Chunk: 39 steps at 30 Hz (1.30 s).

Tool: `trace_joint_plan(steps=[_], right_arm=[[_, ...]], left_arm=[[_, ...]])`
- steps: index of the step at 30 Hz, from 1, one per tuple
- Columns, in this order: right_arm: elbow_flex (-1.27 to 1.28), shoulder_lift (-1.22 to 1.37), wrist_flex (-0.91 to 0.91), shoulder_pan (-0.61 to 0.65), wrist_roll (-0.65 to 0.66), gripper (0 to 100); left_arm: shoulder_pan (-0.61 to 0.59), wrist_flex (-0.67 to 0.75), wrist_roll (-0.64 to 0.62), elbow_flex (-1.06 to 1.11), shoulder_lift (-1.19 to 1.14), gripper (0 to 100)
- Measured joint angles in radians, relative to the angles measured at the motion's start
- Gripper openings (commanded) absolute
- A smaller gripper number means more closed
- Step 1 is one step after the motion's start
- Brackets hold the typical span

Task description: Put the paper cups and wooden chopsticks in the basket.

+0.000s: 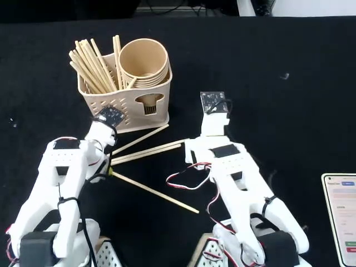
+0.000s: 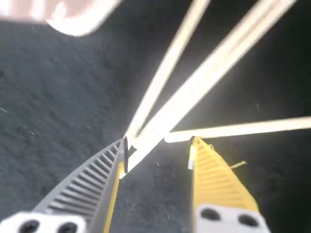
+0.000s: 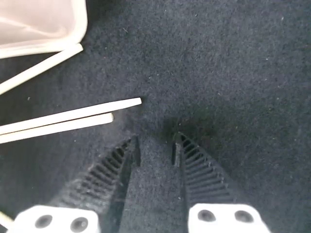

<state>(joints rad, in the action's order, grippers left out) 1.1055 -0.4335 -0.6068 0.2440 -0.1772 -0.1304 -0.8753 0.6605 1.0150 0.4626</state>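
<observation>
The beige basket (image 1: 129,105) stands at the back left, holding stacked paper cups (image 1: 143,62) and several wooden chopsticks (image 1: 92,67). Several loose chopsticks (image 1: 147,151) fan out on the black cloth in front of it. Their near ends meet at my left gripper (image 2: 158,145), which is open, with the ends of a chopstick pair (image 2: 194,92) lying between its fingers. Another chopstick (image 2: 243,129) ends beside the yellow finger (image 2: 211,179). My right gripper (image 3: 155,143) hovers open over bare cloth, just past the far tips of two chopsticks (image 3: 73,116).
A phone (image 1: 340,217) lies at the right edge of the table. One chopstick (image 1: 158,193) runs diagonally between the two arm bases. The basket's corner (image 3: 43,24) is close to the right gripper. Black cloth covers the table to the right and behind.
</observation>
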Motion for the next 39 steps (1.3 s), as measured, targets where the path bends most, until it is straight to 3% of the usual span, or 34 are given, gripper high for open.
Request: trace_joint_plan(steps=[22, 37, 39], right_arm=[[0.000, 0.000, 0.000, 0.000, 0.000, 12.4], [0.000, 0.000, 0.000, 0.000, 0.000, 12.4], [0.000, 0.000, 0.000, 0.000, 0.000, 12.4]], left_arm=[[-0.003, 0.127, 0.000, 0.103, 0.011, 21], [-0.011, -0.043, 0.181, 0.107, 0.011, 21], [-0.011, -0.048, 0.186, 0.107, 0.011, 18]])
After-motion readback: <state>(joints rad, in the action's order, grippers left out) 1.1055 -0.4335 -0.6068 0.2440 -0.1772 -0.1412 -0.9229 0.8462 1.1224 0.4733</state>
